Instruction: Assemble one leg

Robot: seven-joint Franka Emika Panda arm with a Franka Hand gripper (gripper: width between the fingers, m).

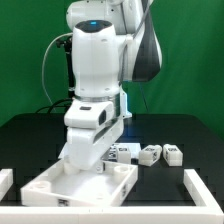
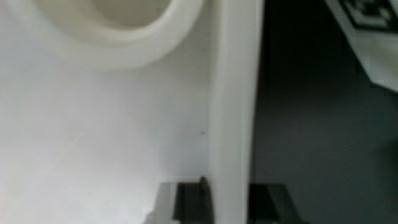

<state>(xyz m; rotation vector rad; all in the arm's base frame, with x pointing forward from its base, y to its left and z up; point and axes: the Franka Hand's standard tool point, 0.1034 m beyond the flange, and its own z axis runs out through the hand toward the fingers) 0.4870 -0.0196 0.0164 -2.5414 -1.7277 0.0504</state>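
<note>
Noting arm (image 1: 100, 70) bent low over panel (image 1: 40, 185), wrist down; tool (image 2: 231, 203) straddles panel wall; we cannot tell if clamped.

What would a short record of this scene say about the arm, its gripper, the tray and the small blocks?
arm: bent down over the tray
gripper: fingers either side of the tray's raised edge; grip unclear
tray: white, flat on the black table
small blocks: loose in a row beyond the tray, toward the exterior view's right
</note>
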